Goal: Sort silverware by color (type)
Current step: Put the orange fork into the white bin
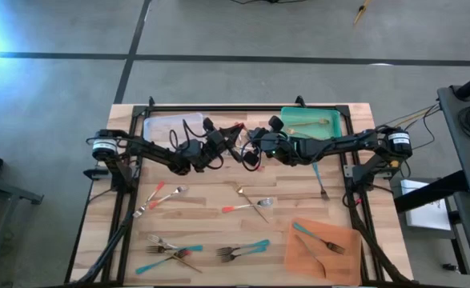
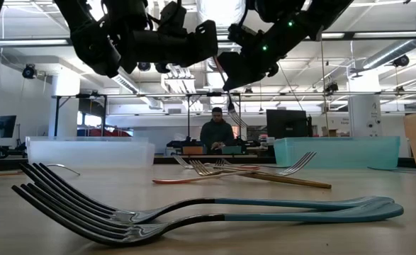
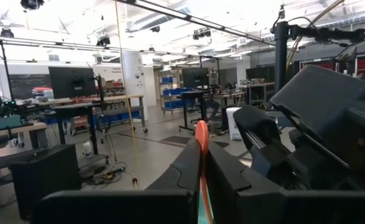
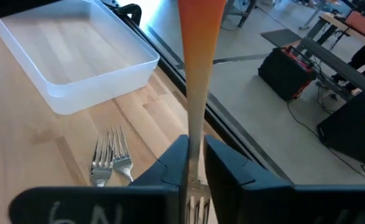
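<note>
Both my grippers meet in mid-air over the table's middle, on one red-handled fork (image 4: 198,56). My left gripper (image 1: 233,142) is shut on its handle. My right gripper (image 1: 252,150) faces it from the right. Its fingers stand a narrow gap apart on either side of the fork's neck (image 4: 195,155). In the low view the tines (image 2: 237,119) hang below the grippers. Other silverware lies flat on the wood: red-handled pieces (image 1: 161,196), a gold fork (image 1: 256,205), teal-handled forks (image 1: 170,254) (image 1: 247,250) and one teal fork (image 1: 320,180). My left gripper pinches the fork's red handle (image 3: 201,146) between its two fingers. The handle runs along the fingers and its rounded end sticks out past them. The fork is lifted clear of the table. My right gripper's fingers (image 4: 170,165) flank the neck just above the tines, and I cannot tell whether they touch it.
A clear tray (image 1: 170,128) stands at the far left. A green tray (image 1: 299,120) holding two gold pieces stands at the far right. An orange tray (image 1: 343,240) with a teal and a gold piece lies near right. A person (image 2: 217,131) sits far behind the table.
</note>
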